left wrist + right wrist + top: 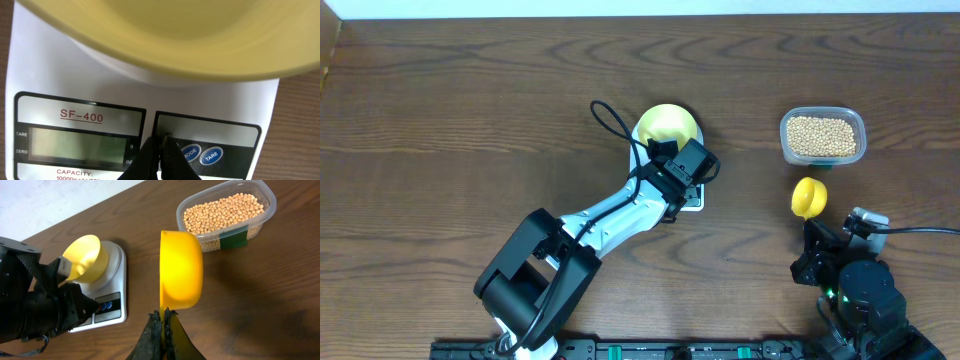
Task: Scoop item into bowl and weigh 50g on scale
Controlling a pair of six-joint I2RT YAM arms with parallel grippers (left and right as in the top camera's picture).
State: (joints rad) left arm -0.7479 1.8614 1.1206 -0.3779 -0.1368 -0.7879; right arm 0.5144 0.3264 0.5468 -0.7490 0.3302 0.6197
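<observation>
The pale-yellow bowl (666,123) sits empty on the white scale (693,202); both also show in the left wrist view, bowl (200,40) above scale (75,80). My left gripper (161,138) is shut, its tips on the scale's front panel, just left of the blue MODE button (190,152). The display (75,145) is blank. My right gripper (163,314) is shut on the handle of a bright yellow scoop (181,269), held empty and on edge. The beans (822,135) fill a clear tub (264,215) at the right.
The clear tub stands behind the scoop on the brown wooden table (440,120). My left arm (610,215) reaches diagonally from the front to the scale. The right arm's base (855,290) sits at the front right.
</observation>
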